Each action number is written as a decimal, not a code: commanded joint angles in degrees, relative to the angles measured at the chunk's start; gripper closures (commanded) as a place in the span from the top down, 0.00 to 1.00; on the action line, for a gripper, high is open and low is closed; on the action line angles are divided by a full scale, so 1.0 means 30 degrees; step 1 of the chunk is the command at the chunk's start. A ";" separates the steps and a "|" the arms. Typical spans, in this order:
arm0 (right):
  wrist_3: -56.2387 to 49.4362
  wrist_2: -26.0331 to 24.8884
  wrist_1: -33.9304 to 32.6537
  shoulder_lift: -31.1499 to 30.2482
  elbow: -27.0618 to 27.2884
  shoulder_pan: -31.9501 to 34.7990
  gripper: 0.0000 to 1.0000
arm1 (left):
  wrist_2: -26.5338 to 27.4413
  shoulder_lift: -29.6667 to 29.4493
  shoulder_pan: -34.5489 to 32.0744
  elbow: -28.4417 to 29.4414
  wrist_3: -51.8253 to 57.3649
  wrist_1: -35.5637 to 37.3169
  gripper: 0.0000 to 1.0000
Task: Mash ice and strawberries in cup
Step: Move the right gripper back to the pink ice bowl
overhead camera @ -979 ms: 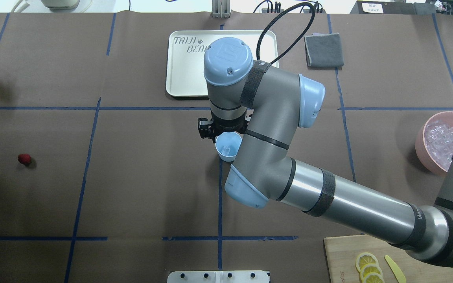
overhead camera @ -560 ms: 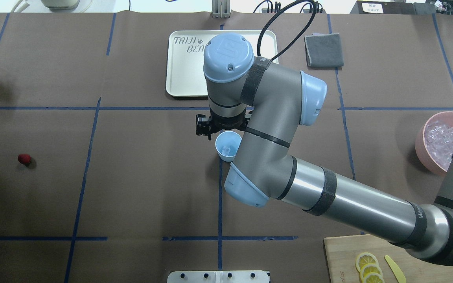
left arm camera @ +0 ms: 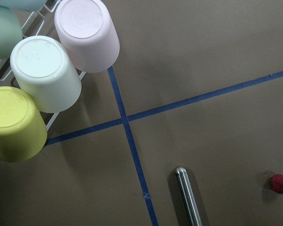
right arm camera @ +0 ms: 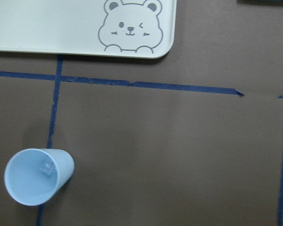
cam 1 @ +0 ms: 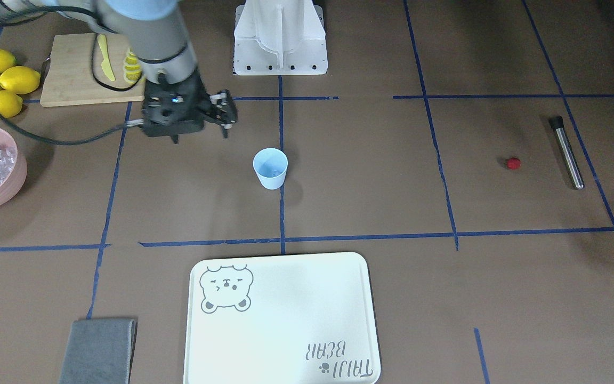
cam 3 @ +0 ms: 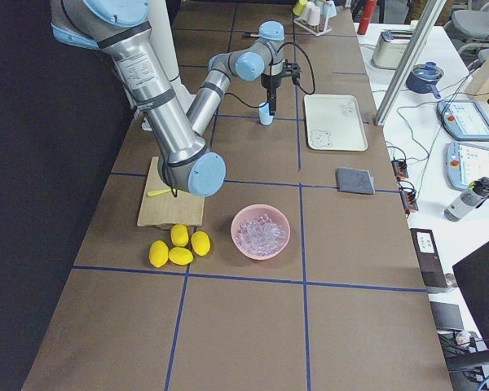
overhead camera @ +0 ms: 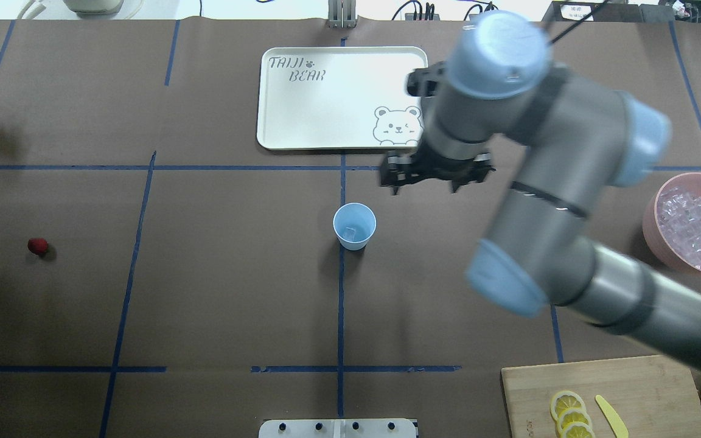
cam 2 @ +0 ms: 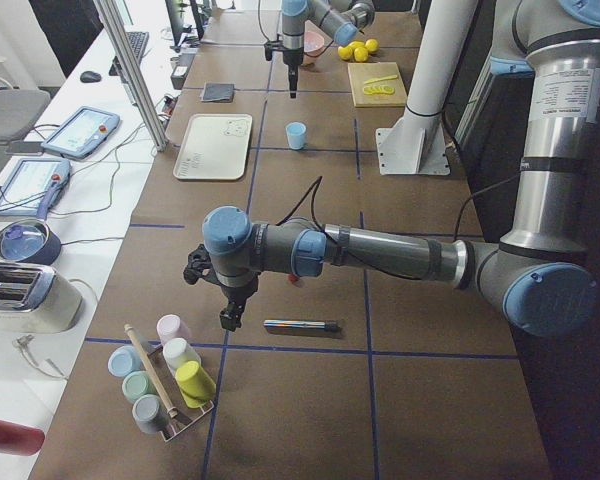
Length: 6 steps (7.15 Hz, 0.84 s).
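The brown paper-covered bench splits the supplies between my arms. The pink round bowl heaped with clear ice cubes sits on my right, and the slim steel rod and the small red strawberry lie far out on my left. The light-blue tapered plastic cup stands upright at the middle, where either arm can reach it. It holds one clear ice cube on its bottom.

My right pincer hangs empty with its fingers apart, above the bench between the cup and the bowl. I judge it is placed to fetch more ice. My left pincer hovers near the rod and the berry, and I cannot tell whether its fingers are apart or together.

A second ago my right pincer stood right at the cup's rim, my arm hiding only a sliver of the cup. It has since swung off toward the bowl. The cup, its cube and the strawberry have not shifted.
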 commanded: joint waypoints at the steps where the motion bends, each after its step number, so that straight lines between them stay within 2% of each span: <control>1: -0.5703 0.2906 0.0215 -0.5627 0.2388 0.4447 0.99 | -0.0028 0.0009 0.0000 -0.0074 0.0000 -0.0001 1.00; 2: -0.9771 0.4167 0.0854 -0.8175 0.2277 0.6789 0.99 | -0.0028 -0.0020 0.0000 -0.0074 -0.0058 -0.0001 1.00; 3: -1.1581 0.4383 0.1092 -0.9709 0.2160 0.7770 0.99 | -0.0028 -0.0020 0.0000 -0.0161 -0.0523 -0.0030 1.00; 4: -1.1396 0.4385 0.1094 -1.0594 0.1666 0.7751 0.99 | -0.0028 0.0009 0.0000 -0.0336 -0.0702 -0.0001 1.00; 6: -1.1075 0.4357 0.4794 -1.1300 -0.0906 0.7750 0.99 | 0.0001 -0.0020 0.0029 -0.0367 -0.0703 -0.0001 1.00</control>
